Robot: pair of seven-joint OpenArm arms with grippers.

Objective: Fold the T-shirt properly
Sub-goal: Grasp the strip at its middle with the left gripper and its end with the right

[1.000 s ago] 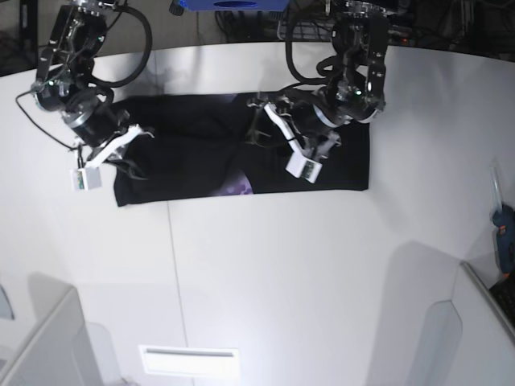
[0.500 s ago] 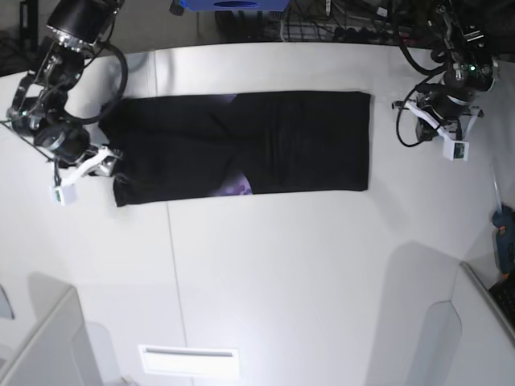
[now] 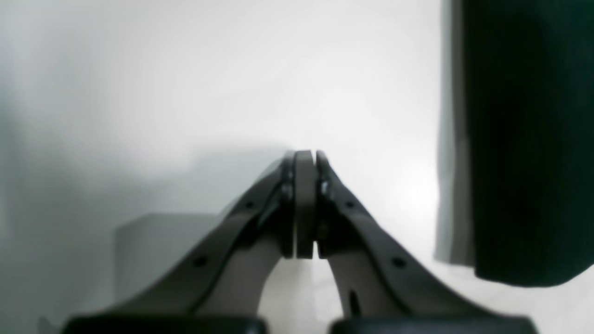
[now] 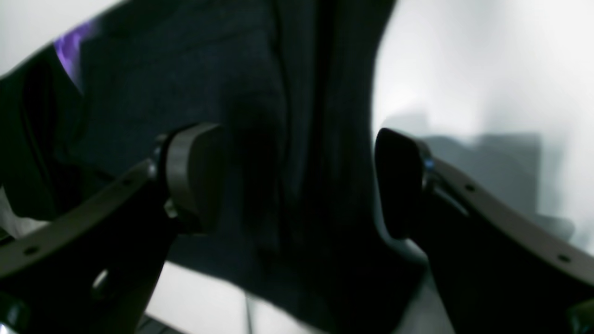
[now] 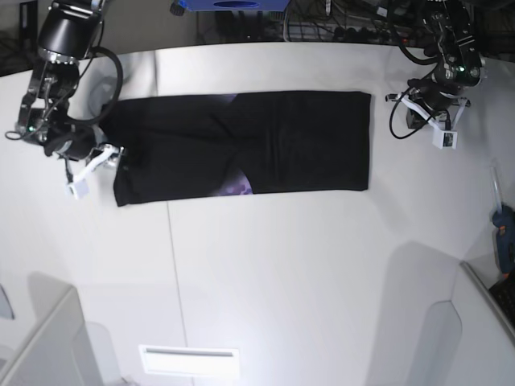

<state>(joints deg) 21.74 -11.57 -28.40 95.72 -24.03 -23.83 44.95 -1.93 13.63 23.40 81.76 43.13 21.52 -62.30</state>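
Note:
The T-shirt [image 5: 241, 145] lies flat on the white table [image 5: 282, 281] as a long black band, with a small purple patch [image 5: 238, 189] at its near edge. My right gripper [image 5: 115, 159] hangs over the band's left end, open; in the right wrist view its fingers [image 4: 195, 171] straddle the dark cloth [image 4: 287, 116] with nothing pinched between them. My left gripper [image 5: 412, 112] sits just off the band's right end, shut and empty. In the left wrist view its pads [image 3: 305, 199] meet over bare table, and the T-shirt's edge [image 3: 524, 139] lies to the right.
A blue object [image 5: 233, 4] sits behind the table's far edge. Another blue item [image 5: 505, 233] lies at the right edge. Grey panels [image 5: 48, 346] rise at the near corners, and a white slot [image 5: 189, 362] is set into the table's front.
The left arm left the middle of the shirt and swung out past its right end, while the right arm stayed near the left end. The left gripper closed and the right one opened; the shirt now lies uncovered.

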